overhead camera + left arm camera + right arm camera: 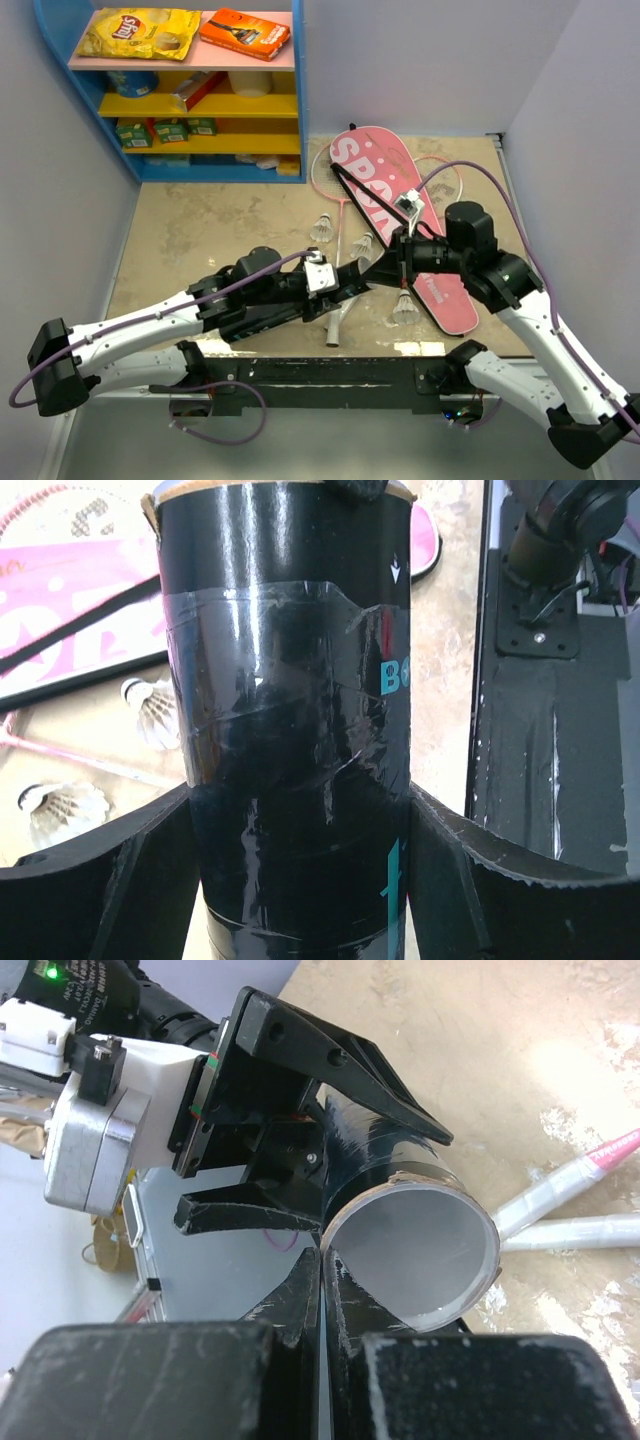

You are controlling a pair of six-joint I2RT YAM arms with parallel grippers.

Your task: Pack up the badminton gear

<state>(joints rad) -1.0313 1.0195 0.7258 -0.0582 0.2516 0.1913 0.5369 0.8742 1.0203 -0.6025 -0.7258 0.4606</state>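
Black tube (290,660) — gripped by left end effector (300,798) — points at closed right end effector (322,1260).

The top external camera sits high above and behind the arm bases. It looks down and forward over the whole beige stone-patterned tabletop (200,230), far from the long glossy black tube (375,268) at mid-frame.

The left wrist camera looks out between the left gripper's (300,790) fingers (120,870), so near that the tube's taped wall fills the frame. Left of the tube it also catches the pink racket-shaped fabric bag (70,590), which the top view shares.

The right wrist camera faces the tube's open end, equally near, from the opposite side. Both wrist views share the tube.
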